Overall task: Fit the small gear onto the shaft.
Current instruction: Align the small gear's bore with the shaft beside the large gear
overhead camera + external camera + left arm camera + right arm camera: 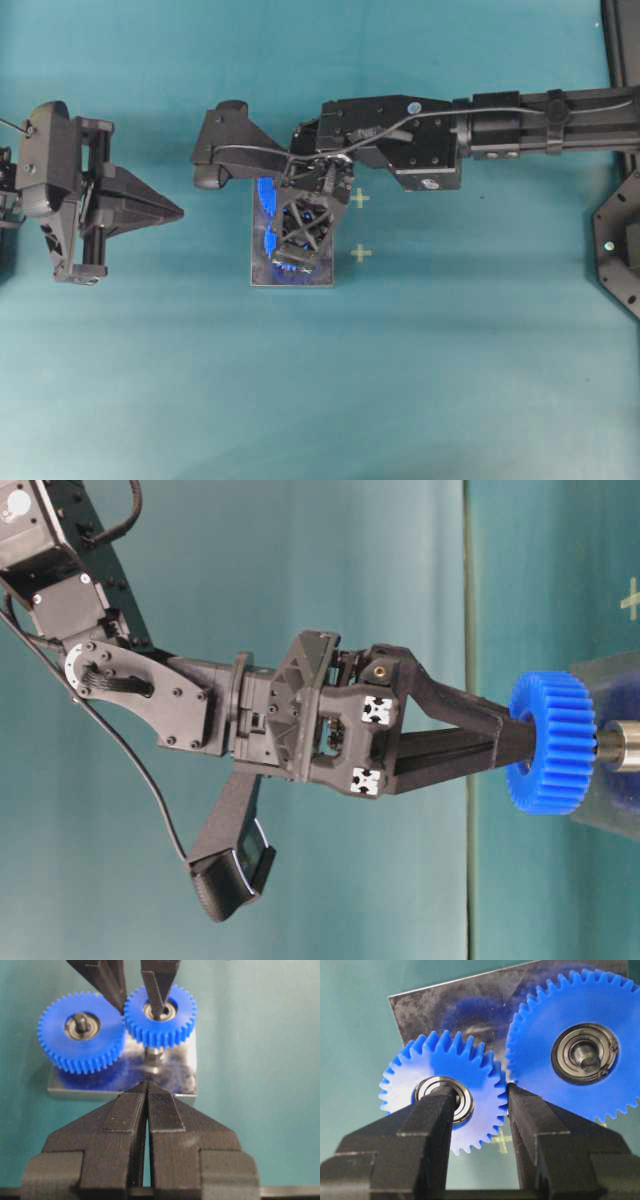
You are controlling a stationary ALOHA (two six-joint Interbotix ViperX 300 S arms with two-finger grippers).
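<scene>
The right tool [477,1110] is clamped on the small gear [442,1095], one finger in its hub, holding it just above the shaft [153,1055], not yet seated. The large gear [580,1045] sits close beside, teeth nearly touching. The left tool [146,1105], fingers together, waits apart.

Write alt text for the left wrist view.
The right end effector holds the small gear above the shaft on the grey plate, beside the larger gear. The left end effector sits shut in the foreground.
</scene>
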